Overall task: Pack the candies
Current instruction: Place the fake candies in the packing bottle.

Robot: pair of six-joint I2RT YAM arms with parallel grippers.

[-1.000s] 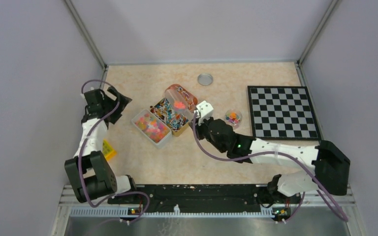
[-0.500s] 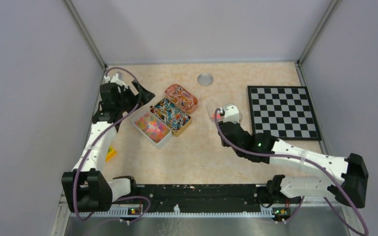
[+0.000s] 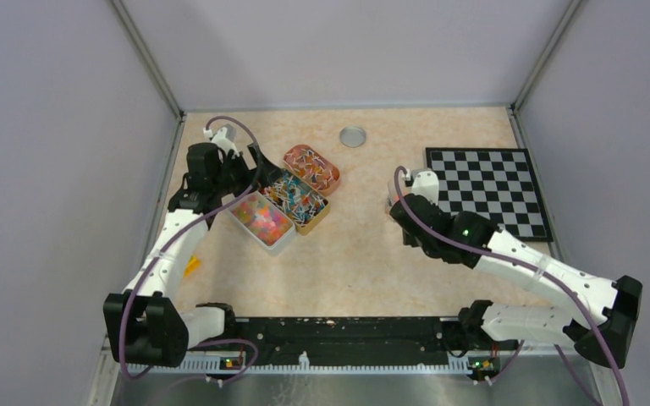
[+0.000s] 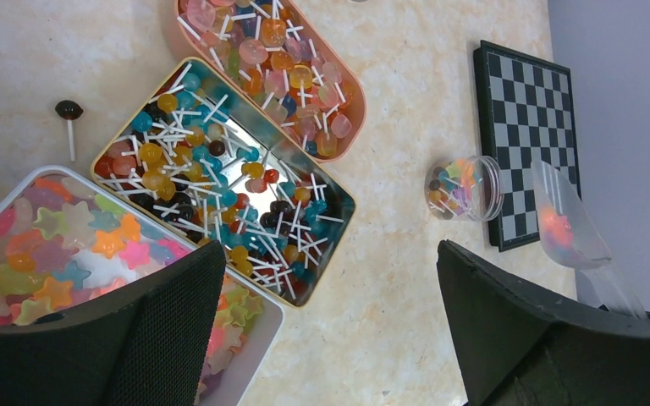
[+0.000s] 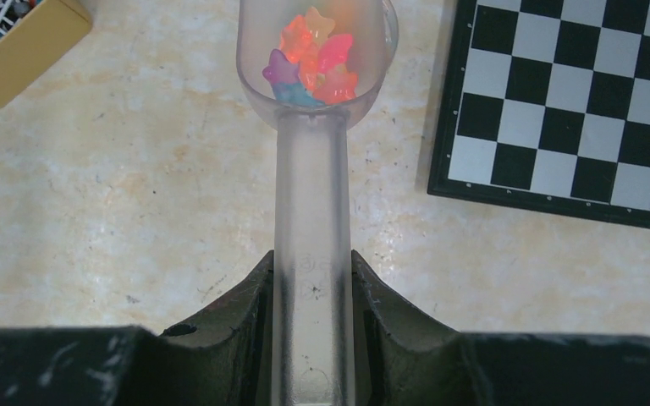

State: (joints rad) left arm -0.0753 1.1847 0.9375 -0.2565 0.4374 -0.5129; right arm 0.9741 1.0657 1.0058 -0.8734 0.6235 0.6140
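My right gripper (image 5: 311,279) is shut on the handle of a clear plastic scoop (image 5: 313,169). The scoop holds several star-shaped candies (image 5: 311,59) in orange, pink, purple and blue, above the table by the chessboard's left edge. In the top view this gripper (image 3: 408,193) covers the small clear jar. The jar (image 4: 465,188) shows in the left wrist view, partly filled with mixed sweets, with the scoop (image 4: 567,224) just beside it. A white tray (image 3: 283,243) is full of star candies (image 4: 68,245). My left gripper (image 4: 330,279) is open and empty over the trays (image 3: 250,165).
A gold tin (image 3: 316,222) and a pink tin (image 3: 335,177) hold lollipops behind the white tray. A loose lollipop (image 4: 69,114) lies beside them. A round lid (image 3: 353,135) is at the back. The chessboard (image 3: 487,193) is at the right, and a yellow object (image 3: 190,266) at the left.
My right arm has swung right from the trays to beside the chessboard, carrying the loaded scoop. My left arm has moved from the left wall to over the trays.
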